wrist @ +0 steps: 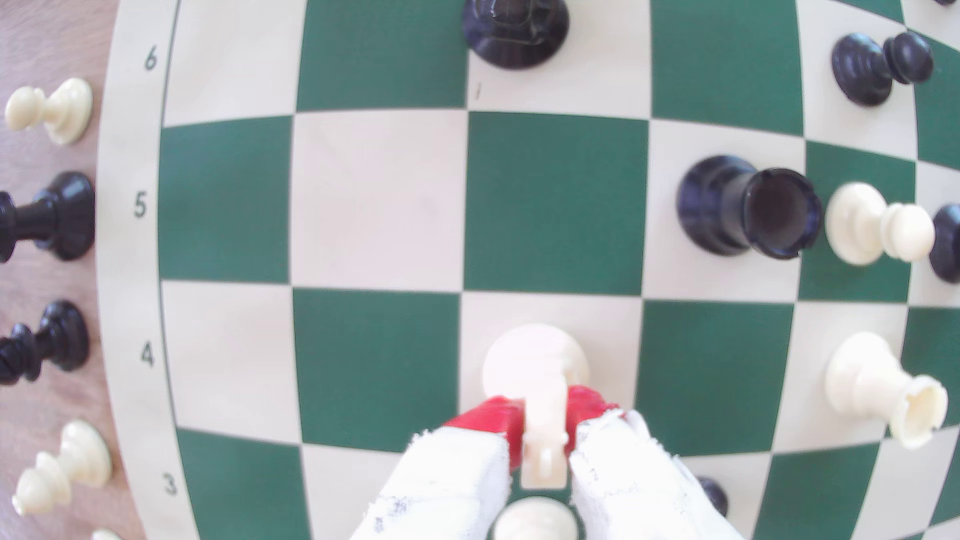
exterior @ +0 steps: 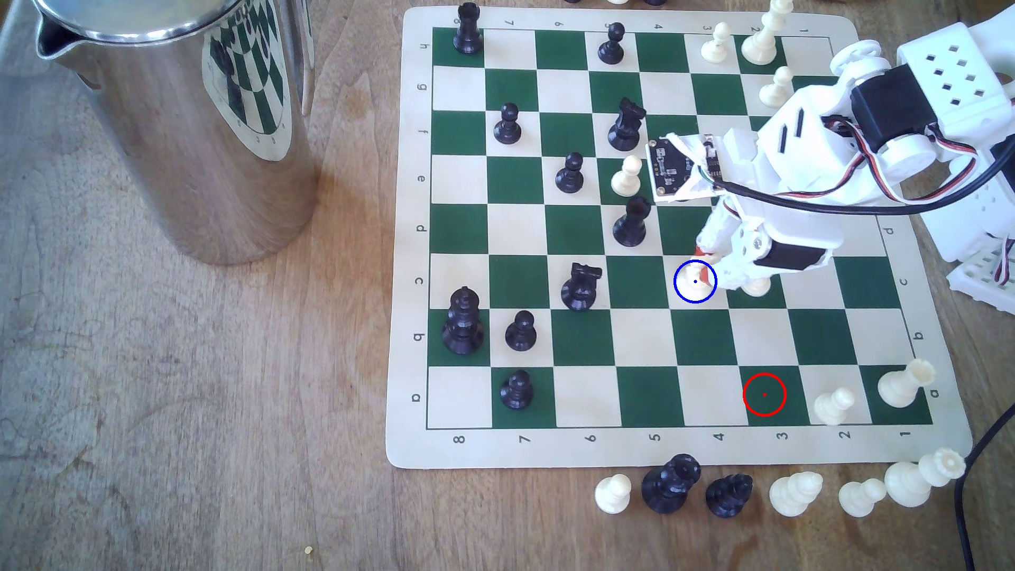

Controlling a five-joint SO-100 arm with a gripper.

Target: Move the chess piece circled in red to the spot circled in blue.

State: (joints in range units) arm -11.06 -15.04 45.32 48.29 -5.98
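The pincer [wrist: 543, 426] grips the cream chess piece [wrist: 537, 374] by its head between red-tipped fingers [wrist: 493, 418]. The piece's base sits on the cream square ringed in blue [exterior: 695, 281], beside a cream pawn [exterior: 757, 286].

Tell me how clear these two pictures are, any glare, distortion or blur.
Exterior view: sharp and daylit; the steel jug mirrors a warped chess mat. Wrist view: strong fisheye bends the squares; the pincer, shut on the cream knight, is slightly soft, and the cream pieces look washed out.
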